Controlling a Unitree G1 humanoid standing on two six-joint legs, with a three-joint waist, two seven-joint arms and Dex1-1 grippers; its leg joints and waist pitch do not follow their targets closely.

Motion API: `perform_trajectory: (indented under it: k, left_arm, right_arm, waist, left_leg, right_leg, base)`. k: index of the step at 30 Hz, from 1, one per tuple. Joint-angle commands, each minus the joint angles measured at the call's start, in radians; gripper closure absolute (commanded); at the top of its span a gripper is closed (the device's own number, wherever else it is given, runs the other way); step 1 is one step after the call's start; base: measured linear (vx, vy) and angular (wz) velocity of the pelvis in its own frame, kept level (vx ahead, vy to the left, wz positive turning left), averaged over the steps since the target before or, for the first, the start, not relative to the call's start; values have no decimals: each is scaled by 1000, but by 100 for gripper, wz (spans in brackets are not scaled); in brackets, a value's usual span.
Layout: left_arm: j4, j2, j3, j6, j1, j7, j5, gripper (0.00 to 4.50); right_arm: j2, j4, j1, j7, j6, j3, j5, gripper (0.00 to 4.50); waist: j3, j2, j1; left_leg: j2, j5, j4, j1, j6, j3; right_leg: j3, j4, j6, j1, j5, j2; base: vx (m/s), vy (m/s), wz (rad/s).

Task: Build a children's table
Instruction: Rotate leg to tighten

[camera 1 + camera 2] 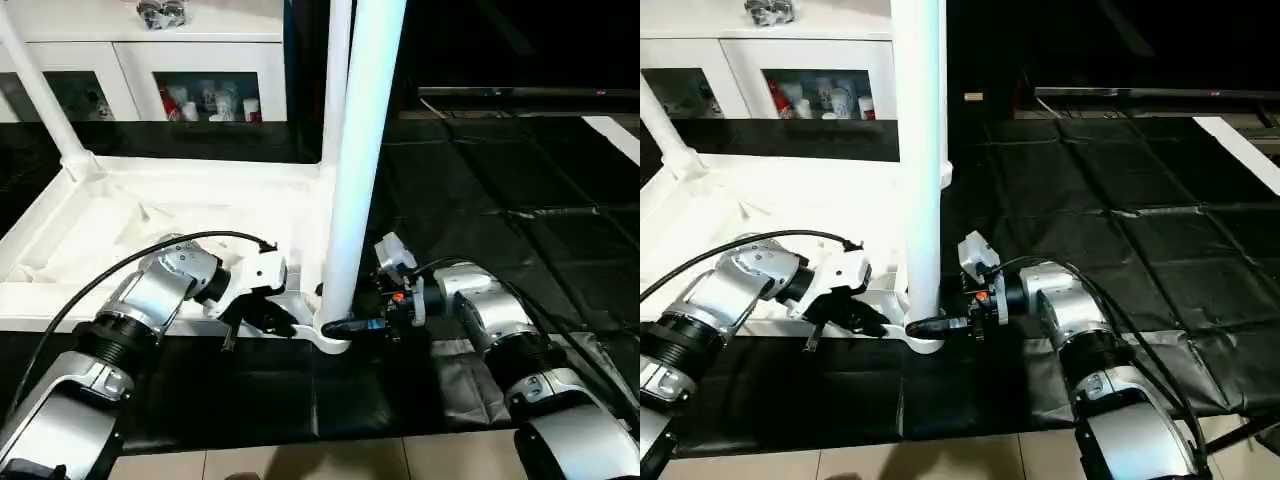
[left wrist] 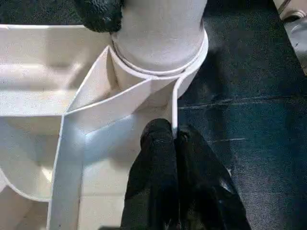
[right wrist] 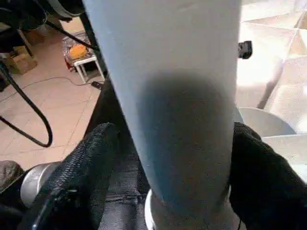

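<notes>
Table top (image 1: 150, 235) lies upside down on black floor mat (image 1: 500, 200), ribbed underside up, filling the left half of the head views. Three legs stand in corner sockets: one at upper left (image 1: 40, 95), one at the far corner (image 1: 337, 80), and the near leg (image 1: 360, 160) rising through frame centre, seated in the near corner socket (image 1: 330, 340). Left claw (image 1: 262, 318) is clenched on the top's thin rim (image 2: 173, 110) just beside that socket, fingers (image 2: 158, 163) pinching the wall. Right claw (image 1: 350, 326) has its fingers (image 3: 91, 158) on either side of the near leg's base, touching it, grasping the leg. White cabinet (image 1: 200, 60) stands at upper left.
</notes>
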Motion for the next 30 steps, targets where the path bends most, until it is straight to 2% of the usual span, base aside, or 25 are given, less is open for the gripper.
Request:
perform_trajectory:
  k: [1, 5, 6, 9, 11, 20, 24, 26, 27, 28, 29, 30]
  left_arm:
    - [-16, -2, -36, -4, 12, -34, 9, 450]
    - [-15, 1, -35, -5, 13, -35, 11, 450]
    - [-15, 2, -35, -5, 14, -35, 12, 450]
    - [-12, 4, -35, -6, 13, -32, 13, 450]
    - [-10, 5, -36, -6, 12, -31, 13, 450]
    - [-11, -1, -30, 19, 14, -17, 11, 450]
    - [3, -30, -9, 72, 6, 38, 9, 450]
    - [11, -41, -3, 88, 1, 59, 9, 450]
    - [29, -65, 11, 105, -10, 109, 10, 450]
    - [60, -100, 29, 124, -26, 173, 11, 450]
    - [68, -109, 33, 126, -29, 190, 12, 450]
    - [91, -136, 44, 133, -41, 244, 15, 450]
  right_arm:
    - [4, 11, -18, 30, 7, 16, -4, 138]
    - [7, 25, -24, 40, 8, 15, -7, 172]
    - [7, 28, -25, 43, 8, 15, -7, 189]
    - [7, 32, -26, 49, 10, 15, -7, 197]
    - [6, 32, -26, 52, 12, 16, -6, 224]
    - [12, 2, 4, 66, 29, 23, 5, 239]
    - [26, -38, 57, 2, 39, -2, 25, 240]
    - [32, -45, 69, -23, 44, -12, 30, 240]
    - [49, -37, 87, -117, 38, -32, 20, 240]
    - [73, -22, 110, -234, 26, -53, 4, 240]
    - [80, -16, 112, -268, 29, -59, 0, 240]
    - [102, 3, 120, -374, 38, -77, -12, 241]
  waist:
    - [-70, 2, -2]
    - [-70, 2, 1]
    - [-70, 1, 2]
    - [-72, 1, 7]
    - [-72, 2, 7]
    - [-73, 3, 8]
    - [-73, 2, 11]
    - [-70, 2, 10]
    - [-65, 4, 11]
    - [-59, 5, 8]
    - [-59, 5, 8]
    - [-54, 1, -1]
  left_leg:
    - [33, -177, -62, 2, 52, 1]
    - [33, -181, -62, 3, 48, 1]
    - [33, -180, -62, 3, 48, 1]
    - [33, -167, -61, 3, 49, 1]
    - [33, -167, -61, 3, 50, 1]
    - [32, -165, -60, 2, 47, 1]
    - [32, -158, -59, 3, 52, 1]
    - [32, -177, -61, 3, 47, 2]
    - [31, -201, -63, 5, 37, 2]
    - [28, -243, -65, 13, 20, 1]
    - [28, -243, -65, 13, 20, 1]
    - [20, -293, -67, 16, 4, -5]
  right_leg:
    - [60, -61, -208, 58, -249, -66]
    - [61, -64, -198, 58, -275, -67]
    - [61, -63, -198, 58, -274, -67]
    - [61, -60, -200, 58, -254, -66]
    - [61, -59, -202, 58, -247, -66]
    - [60, -58, -201, 59, -245, -65]
    - [61, -57, -208, 59, -223, -65]
    - [60, -62, -198, 59, -261, -66]
    - [60, -72, -181, 55, -316, -67]
    - [59, -83, -159, 50, -396, -68]
    - [59, -83, -159, 50, -396, -68]
    - [52, -99, -103, 54, -537, -70]
  base:
    - [0, 0, 0]
    - [0, 0, 0]
    - [0, 0, 0]
    - [0, 0, 0]
    - [0, 0, 0]
    - [0, 0, 0]
    - [0, 0, 0]
    - [0, 0, 0]
    - [0, 0, 0]
    - [0, 0, 0]
    - [0, 0, 0]
    - [0, 0, 0]
